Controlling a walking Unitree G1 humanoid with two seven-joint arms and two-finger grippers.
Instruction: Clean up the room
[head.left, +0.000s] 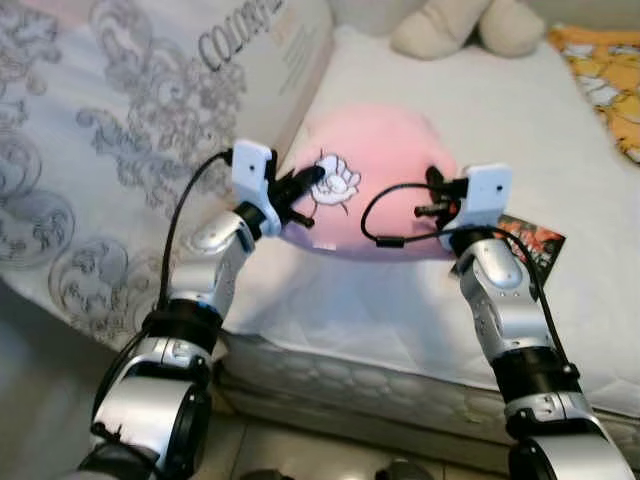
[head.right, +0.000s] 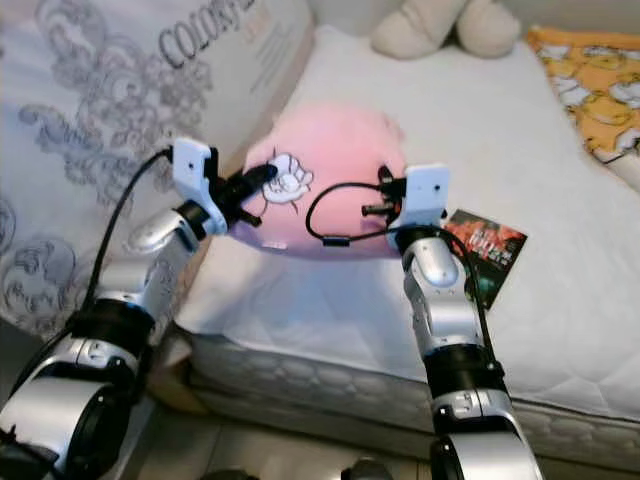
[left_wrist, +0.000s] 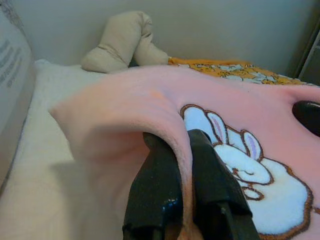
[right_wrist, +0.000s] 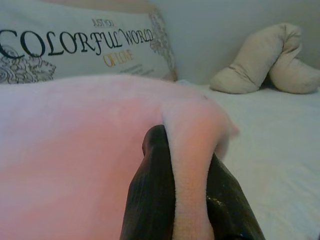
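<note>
A pink plush cushion (head.left: 385, 160) with a white rabbit patch (head.left: 336, 181) is held up above the white mattress (head.left: 500, 110). My left gripper (head.left: 307, 185) is shut on the cushion's left edge beside the rabbit patch; a fold of pink cloth (left_wrist: 184, 165) is pinched between its black fingers (left_wrist: 155, 190). My right gripper (head.left: 432, 208) is shut on the cushion's right edge, with a fold of cloth (right_wrist: 190, 185) squeezed between its fingers (right_wrist: 150, 200). Both arms reach forward over the bed's front edge.
A grey patterned duvet (head.left: 110, 150) with lettering covers the bed's left side. A beige stuffed toy (head.left: 465, 25) lies at the back. A yellow printed cloth (head.left: 605, 70) is at the far right. A dark card (head.left: 535, 242) rests on the mattress by my right arm.
</note>
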